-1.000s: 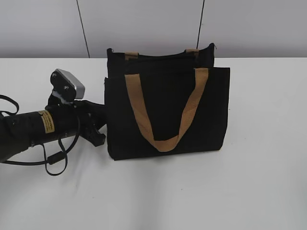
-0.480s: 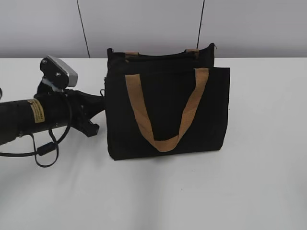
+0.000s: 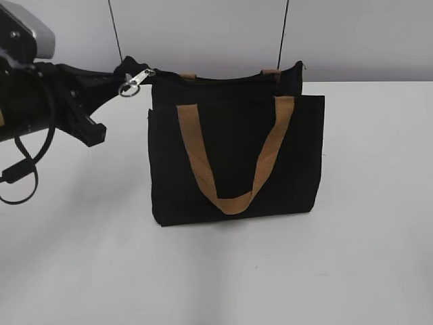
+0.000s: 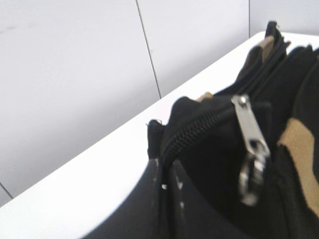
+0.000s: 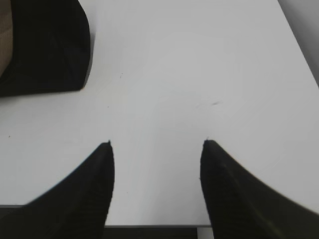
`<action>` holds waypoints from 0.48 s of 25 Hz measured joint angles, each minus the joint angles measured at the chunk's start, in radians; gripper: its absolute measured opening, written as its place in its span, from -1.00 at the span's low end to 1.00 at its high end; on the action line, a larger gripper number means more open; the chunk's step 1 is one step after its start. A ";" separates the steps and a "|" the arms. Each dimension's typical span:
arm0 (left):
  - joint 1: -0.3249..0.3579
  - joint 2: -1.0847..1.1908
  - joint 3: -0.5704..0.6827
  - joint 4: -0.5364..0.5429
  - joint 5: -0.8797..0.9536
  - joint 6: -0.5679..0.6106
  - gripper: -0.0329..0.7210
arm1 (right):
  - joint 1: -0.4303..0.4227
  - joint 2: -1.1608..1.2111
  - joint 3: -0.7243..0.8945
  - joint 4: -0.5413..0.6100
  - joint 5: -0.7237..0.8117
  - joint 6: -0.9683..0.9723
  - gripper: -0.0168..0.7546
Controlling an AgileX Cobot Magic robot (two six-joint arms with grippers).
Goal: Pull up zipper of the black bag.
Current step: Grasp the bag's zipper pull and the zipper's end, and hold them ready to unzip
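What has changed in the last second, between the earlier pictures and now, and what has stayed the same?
The left gripper rose from table height beside the black bag to its top left corner, where its fingers are now closed on the fabric end next to the zipper. The silver pull now hangs out in view there. The bag stands in the same place and the right gripper does not appear in the exterior view.

Even bright light, soft shadows, left wrist view perhaps blurred

A lab-like test bench: bare white table (image 3: 365, 257) against plain panelled wall (image 3: 203, 34) (grey, seamed).
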 joint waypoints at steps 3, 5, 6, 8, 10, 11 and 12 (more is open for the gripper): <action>-0.001 -0.047 0.000 0.001 0.008 -0.048 -0.94 | 0.000 0.000 0.000 0.000 0.000 0.000 0.17; -0.001 -0.062 0.000 0.002 0.012 -0.069 -0.94 | 0.000 0.000 0.000 0.000 0.000 0.000 0.17; -0.001 -0.066 0.000 0.002 0.014 -0.073 -0.94 | 0.000 0.000 0.000 0.000 0.000 0.000 0.17; -0.001 -0.071 0.000 0.003 0.018 -0.078 -0.94 | 0.000 0.000 0.000 0.000 0.000 0.000 0.17; -0.001 -0.087 0.001 0.004 0.020 -0.097 -0.94 | 0.000 0.000 0.000 0.000 0.000 0.000 0.17; -0.001 -0.094 0.001 0.004 0.020 -0.104 -0.94 | 0.000 0.000 0.000 0.000 0.000 0.000 0.17; -0.001 -0.103 0.001 0.004 0.020 -0.110 -0.94 | 0.000 0.000 0.000 0.000 0.000 0.000 0.17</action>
